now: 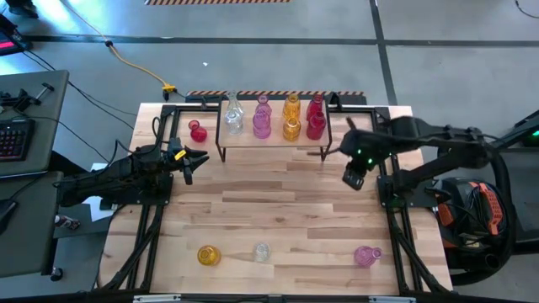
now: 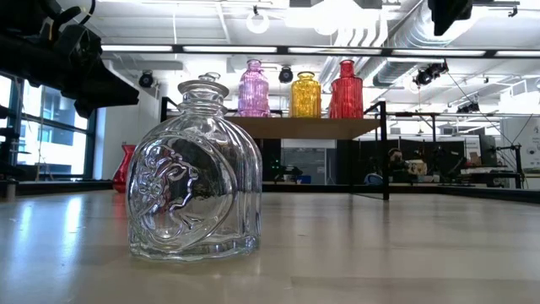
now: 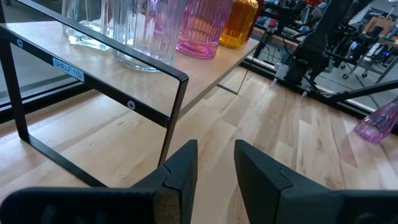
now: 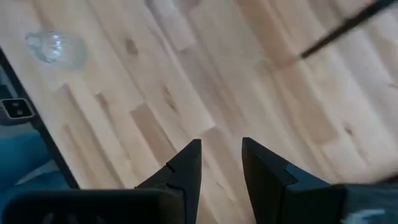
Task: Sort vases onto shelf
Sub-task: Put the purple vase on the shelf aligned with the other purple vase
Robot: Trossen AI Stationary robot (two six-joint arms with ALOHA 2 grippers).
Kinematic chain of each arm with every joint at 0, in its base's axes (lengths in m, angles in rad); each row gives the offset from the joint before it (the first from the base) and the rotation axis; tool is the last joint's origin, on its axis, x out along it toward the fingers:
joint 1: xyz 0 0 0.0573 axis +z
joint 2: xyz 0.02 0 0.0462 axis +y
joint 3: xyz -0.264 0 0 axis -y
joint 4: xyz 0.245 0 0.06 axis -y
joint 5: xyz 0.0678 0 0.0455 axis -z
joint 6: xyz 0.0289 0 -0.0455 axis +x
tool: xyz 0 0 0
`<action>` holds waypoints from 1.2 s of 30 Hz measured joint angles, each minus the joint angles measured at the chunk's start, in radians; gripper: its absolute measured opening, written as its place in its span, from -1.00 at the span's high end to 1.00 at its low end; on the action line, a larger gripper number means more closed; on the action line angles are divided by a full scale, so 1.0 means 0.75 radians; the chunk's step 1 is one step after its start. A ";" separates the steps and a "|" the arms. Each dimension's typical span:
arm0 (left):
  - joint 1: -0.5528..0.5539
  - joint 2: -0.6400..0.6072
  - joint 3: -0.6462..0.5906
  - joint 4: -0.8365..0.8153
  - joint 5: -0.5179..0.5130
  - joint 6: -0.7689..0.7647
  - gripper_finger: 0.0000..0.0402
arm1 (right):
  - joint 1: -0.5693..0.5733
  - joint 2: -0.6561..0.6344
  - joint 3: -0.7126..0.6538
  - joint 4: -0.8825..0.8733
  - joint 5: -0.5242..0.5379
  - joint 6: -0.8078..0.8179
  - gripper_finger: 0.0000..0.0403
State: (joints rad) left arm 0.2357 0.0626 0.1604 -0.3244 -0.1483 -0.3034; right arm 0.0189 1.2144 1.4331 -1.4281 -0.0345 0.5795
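The shelf (image 1: 274, 143) stands at the table's far side and carries clear vases (image 1: 233, 118), pink vases (image 1: 262, 123), amber vases (image 1: 291, 119) and red vases (image 1: 316, 119). A red vase (image 1: 198, 131) stands on the table left of the shelf. An amber vase (image 1: 208, 255), a clear vase (image 1: 262, 252) and a pink vase (image 1: 365, 256) stand near the table's near edge. My left gripper (image 1: 195, 160) is open and empty, level, left of the shelf's front. My right gripper (image 1: 350, 172) is open and empty above the table, right of the shelf.
The shelf's black wire legs (image 3: 177, 118) stand just ahead of my left gripper (image 3: 216, 165). The wide middle of the wooden tabletop (image 1: 278, 210) lies between the shelf and the three near vases. Black frame rails run along the table's sides.
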 joint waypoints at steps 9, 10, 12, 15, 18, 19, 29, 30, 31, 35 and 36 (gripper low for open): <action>0.000 0.000 0.000 0.000 0.000 0.000 0.53 | 0.152 0.008 -0.235 0.518 0.001 0.168 0.52; 0.000 0.000 0.000 0.000 0.000 0.000 0.53 | 0.163 0.015 -0.260 0.579 0.001 0.196 0.52; 0.000 0.000 0.000 0.000 0.000 0.000 0.53 | 0.186 0.037 -0.297 0.683 -0.001 0.248 0.52; 0.000 0.000 0.000 0.000 0.000 0.000 0.53 | 0.221 0.087 -0.307 0.783 -0.003 0.306 0.52; 0.000 0.000 0.000 0.000 0.000 0.000 0.53 | 0.251 0.144 -0.296 0.823 -0.002 0.314 0.52; 0.000 0.000 0.000 0.000 0.000 0.000 0.53 | 0.261 0.161 -0.291 0.835 -0.003 0.316 0.52; 0.000 0.000 0.000 0.000 0.000 0.000 0.53 | 0.420 0.231 -0.292 0.944 0.198 0.133 0.52; 0.000 0.000 0.000 0.000 0.000 0.000 0.53 | 0.437 0.226 -0.292 0.932 0.230 0.154 0.52; 0.000 0.000 0.000 0.000 0.000 0.000 0.53 | 0.457 0.218 -0.292 0.905 0.256 0.194 0.52; 0.000 0.000 0.000 0.000 0.000 0.000 0.53 | 0.558 0.172 -0.292 0.735 0.306 0.472 0.52; 0.000 0.000 0.000 0.000 0.000 0.000 0.53 | 0.585 0.160 -0.292 0.694 0.311 0.554 0.52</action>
State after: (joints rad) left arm 0.2359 0.0628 0.1604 -0.3244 -0.1482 -0.3035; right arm 0.4579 1.3343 1.2140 -0.9078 0.1986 0.9947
